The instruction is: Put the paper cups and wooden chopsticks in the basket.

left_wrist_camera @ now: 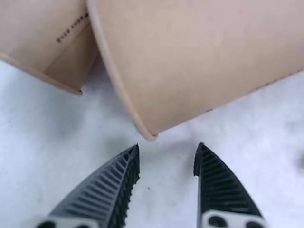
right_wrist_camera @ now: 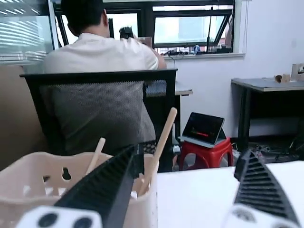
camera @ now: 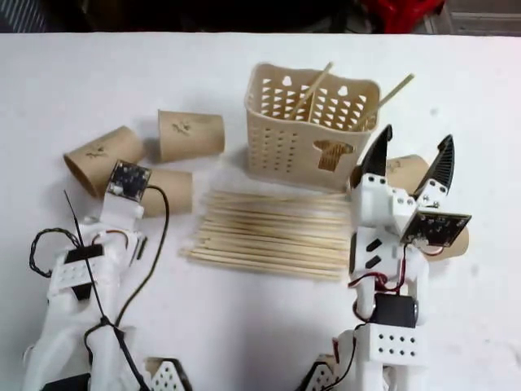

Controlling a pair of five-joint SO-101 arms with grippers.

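Paper cups (camera: 191, 134) lie on their sides on the white table (camera: 244, 326), three of them at the basket's 8 to 9 o'clock. The nearest cup (camera: 172, 192) is half hidden under the left arm's camera board (camera: 129, 179). More cups (camera: 404, 169) lie at the basket's 4 o'clock, mostly covered by the right arm, so their number is hard to make out. Wooden chopsticks (camera: 273, 232) lie piled at the basket's 6 o'clock. Two sticks (camera: 313, 87) lean inside the basket (camera: 281, 147), their lower ends hidden. Left gripper (left_wrist_camera: 166, 164) is spread, its tips just short of a cup's rim. Right gripper (camera: 411, 159) is spread wide above the covered cups.
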